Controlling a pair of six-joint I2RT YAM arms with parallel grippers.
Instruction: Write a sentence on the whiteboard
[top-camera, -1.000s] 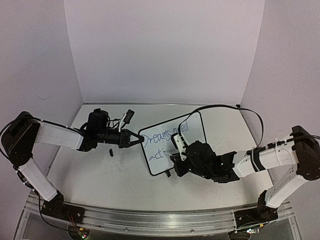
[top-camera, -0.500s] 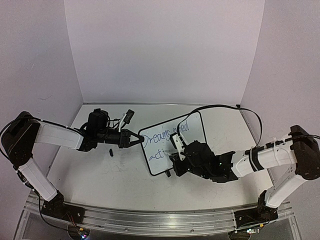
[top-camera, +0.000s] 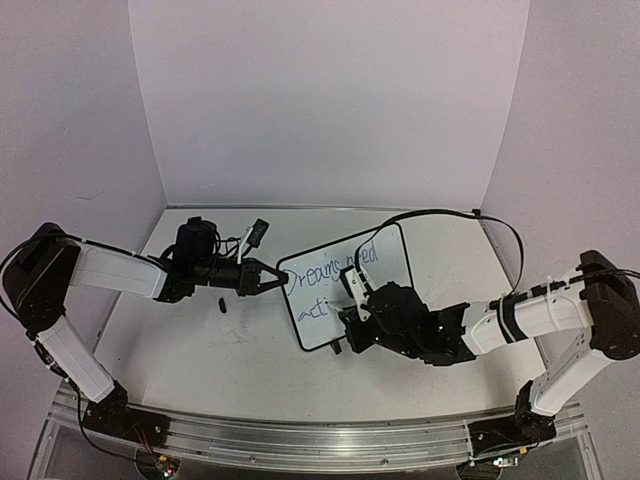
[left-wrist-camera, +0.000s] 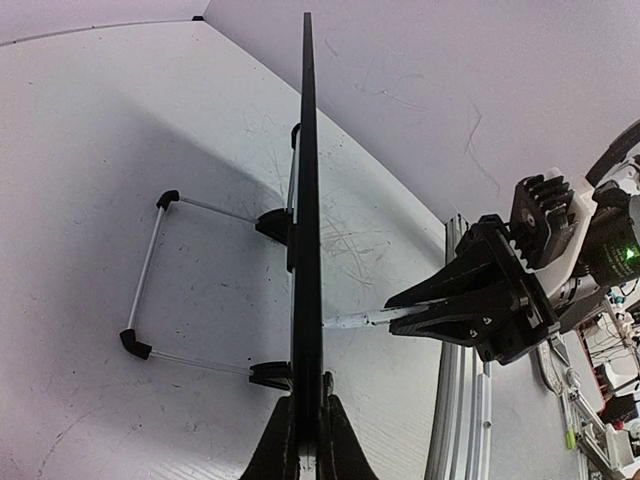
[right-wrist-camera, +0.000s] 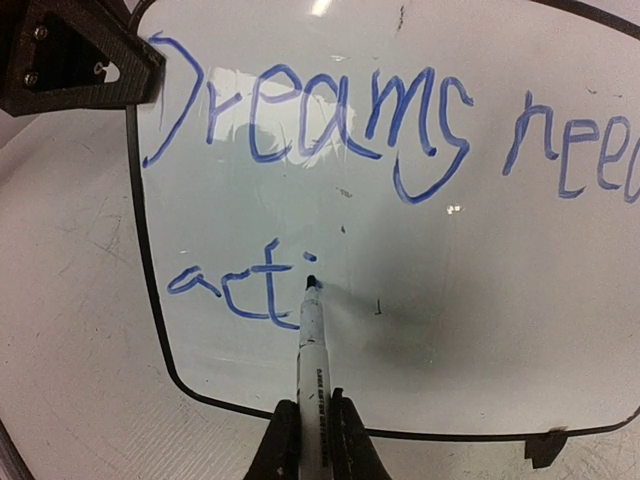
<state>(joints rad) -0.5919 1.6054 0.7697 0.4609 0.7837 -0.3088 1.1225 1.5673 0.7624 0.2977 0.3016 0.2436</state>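
Observation:
The whiteboard (top-camera: 385, 262) stands tilted at mid-table. My left gripper (top-camera: 279, 280) is shut on its left edge, and in the left wrist view the black frame (left-wrist-camera: 305, 200) runs edge-on between the closed jaws (left-wrist-camera: 308, 412). The sentence (right-wrist-camera: 320, 120) reads "Dreams need" in blue, with "act" and an i-dot (right-wrist-camera: 240, 285) below. My right gripper (right-wrist-camera: 312, 415) is shut on a white marker (right-wrist-camera: 310, 345). The marker's dark tip touches the board just right of the "t". From above, the right gripper (top-camera: 358, 318) covers the board's lower right part.
A small black cap (top-camera: 220, 303) lies on the table left of the board. A black-and-white wrist camera is mounted on the left gripper. The board's wire stand (left-wrist-camera: 148, 270) reaches out behind it. An aluminium rail (top-camera: 300, 440) runs along the near edge.
The right gripper with the marker has edged slightly left over the board. The left arm and the board have not moved.

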